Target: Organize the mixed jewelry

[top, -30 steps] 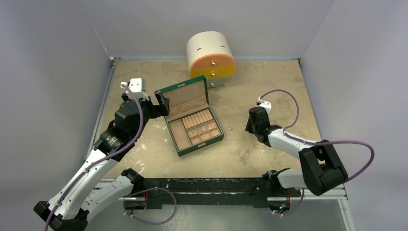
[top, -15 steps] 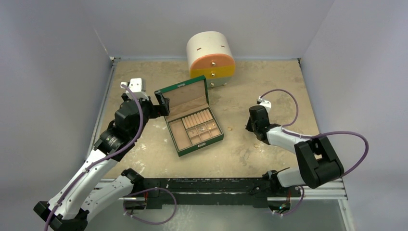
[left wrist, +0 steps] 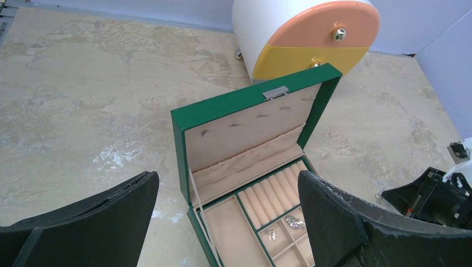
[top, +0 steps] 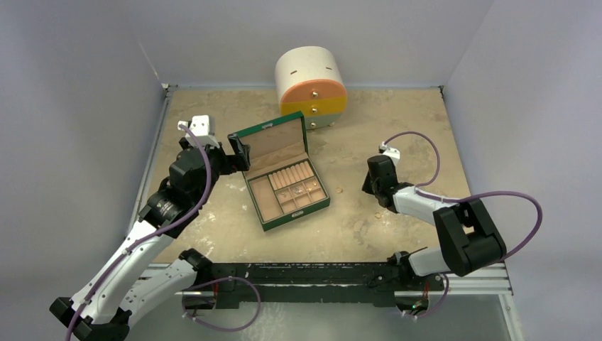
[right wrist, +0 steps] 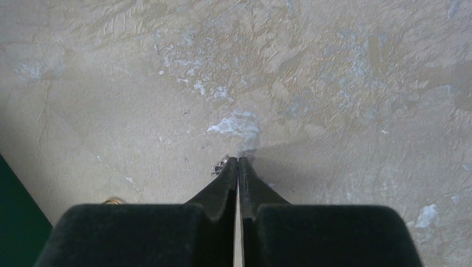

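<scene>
My right gripper (right wrist: 238,160) is shut, tips down on the table, right of the green box (top: 287,186). A tiny silvery piece (right wrist: 221,165) of the mixed jewelry sticks out at the left of the pinched tips. A gold ring (right wrist: 113,201) lies on the table left of those fingers, partly hidden by them. In the top view one small gold piece (top: 339,190) lies between box and right gripper (top: 369,186), another (top: 378,215) by the right arm. My left gripper (left wrist: 227,183) hangs wide open left of the open box (left wrist: 245,103). Small silvery pieces (left wrist: 295,222) lie in its compartments.
A round white cabinet with orange and yellow drawers (top: 311,85) stands at the back, just behind the box lid. The box's green wall (right wrist: 11,222) shows at the far left of the right wrist view. Grey walls close in the table on three sides.
My right gripper has closed from partly open to shut on the table, and its arm has shifted slightly. The left arm and the box have not moved.
</scene>
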`<state>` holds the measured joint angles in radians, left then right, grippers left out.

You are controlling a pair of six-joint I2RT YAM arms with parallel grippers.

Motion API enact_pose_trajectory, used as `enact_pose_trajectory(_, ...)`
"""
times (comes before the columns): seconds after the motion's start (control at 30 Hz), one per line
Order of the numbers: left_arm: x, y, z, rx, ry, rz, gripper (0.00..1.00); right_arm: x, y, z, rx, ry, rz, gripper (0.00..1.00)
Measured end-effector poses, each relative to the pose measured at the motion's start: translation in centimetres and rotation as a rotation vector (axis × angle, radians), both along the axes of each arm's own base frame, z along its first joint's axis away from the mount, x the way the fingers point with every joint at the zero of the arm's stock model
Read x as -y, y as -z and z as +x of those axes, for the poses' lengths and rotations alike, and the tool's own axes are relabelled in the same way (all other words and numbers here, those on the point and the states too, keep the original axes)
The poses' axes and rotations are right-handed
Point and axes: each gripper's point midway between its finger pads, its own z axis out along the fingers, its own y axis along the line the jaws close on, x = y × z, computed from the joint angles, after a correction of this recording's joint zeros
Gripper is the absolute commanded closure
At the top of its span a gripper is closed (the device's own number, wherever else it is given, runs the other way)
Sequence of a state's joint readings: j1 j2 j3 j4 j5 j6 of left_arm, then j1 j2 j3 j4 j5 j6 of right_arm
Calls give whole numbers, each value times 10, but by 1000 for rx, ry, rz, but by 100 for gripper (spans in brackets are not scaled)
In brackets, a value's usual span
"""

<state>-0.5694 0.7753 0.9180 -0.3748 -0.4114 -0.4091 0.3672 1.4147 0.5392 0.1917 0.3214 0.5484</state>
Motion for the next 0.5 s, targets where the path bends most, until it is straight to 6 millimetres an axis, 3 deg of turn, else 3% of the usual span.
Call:
enact_pose_trajectory(0.3, 0, 0, 0, 0, 0, 0, 4, -4, -3, 0, 5, -15, 18, 100)
enact_pose_trajectory(0.5, 0, 0, 0, 0, 0, 0, 4, -12, -31, 6, 84, -53, 63, 100)
